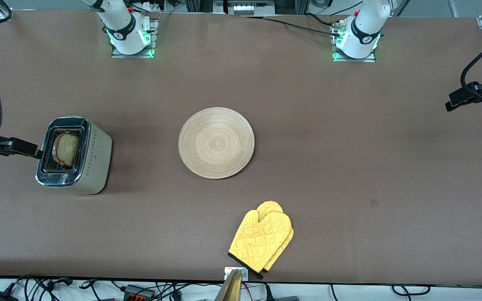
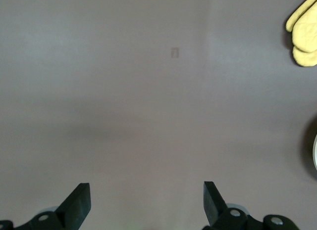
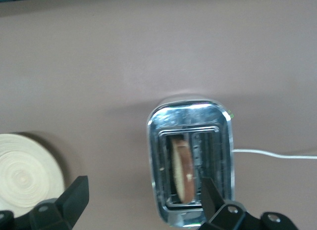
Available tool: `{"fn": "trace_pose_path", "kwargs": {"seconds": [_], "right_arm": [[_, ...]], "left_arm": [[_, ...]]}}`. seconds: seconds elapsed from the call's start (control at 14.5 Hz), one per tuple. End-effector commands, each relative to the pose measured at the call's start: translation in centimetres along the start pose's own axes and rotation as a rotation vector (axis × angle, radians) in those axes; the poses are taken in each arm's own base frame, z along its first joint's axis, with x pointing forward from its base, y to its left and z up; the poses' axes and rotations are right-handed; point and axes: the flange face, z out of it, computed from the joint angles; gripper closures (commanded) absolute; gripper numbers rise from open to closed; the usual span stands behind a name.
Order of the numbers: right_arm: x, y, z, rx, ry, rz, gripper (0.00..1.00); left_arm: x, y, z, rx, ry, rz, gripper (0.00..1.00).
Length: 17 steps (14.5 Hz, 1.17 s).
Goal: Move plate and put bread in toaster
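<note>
Bread (image 1: 66, 149) sits in toaster (image 1: 75, 155) slot; plate (image 1: 216, 143) bare mid-bench. Right gripper (image 3: 143, 198) wide, empty, above toaster: lift straight, avoid snagging. Left gripper (image 2: 147, 203) wide, waiting over bare bench.

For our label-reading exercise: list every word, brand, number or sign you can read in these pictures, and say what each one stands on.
None can be read.
The toaster shows only a row of dots, no lettering.
The plate, bread and oven mitt bear no text.
A round dark mark on each arm's base is too small to read.
</note>
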Motion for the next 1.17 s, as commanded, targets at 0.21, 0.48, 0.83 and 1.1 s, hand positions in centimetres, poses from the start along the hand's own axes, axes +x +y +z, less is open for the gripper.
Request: {"fn": "trace_pose_path", "kwargs": {"seconds": [0.21,0.48,0.83,1.1], "right_arm": [[-3.0,-1.0,-1.5,-0.044,0.002,-0.056,0.00],[-6.1,-1.0,-2.3,-0.052,-0.026,-0.053,0.00],[-9.7,-0.6,0.0,-0.067,-0.012,-0.059,0.00],[-10.8,-0.7,-0.9,-0.066,-0.012,-0.072,0.00]], "left_arm": [[0.4,0.9,-0.1,0.034,0.020,0.035,0.00],[0.6,2.1,-0.4,0.063,0.056,0.061,0.00],[1.0,1.7,-1.8,0.050,0.140,0.054,0.00],[1.0,1.6,-1.8,0.050,0.140,0.047,0.00]]}}
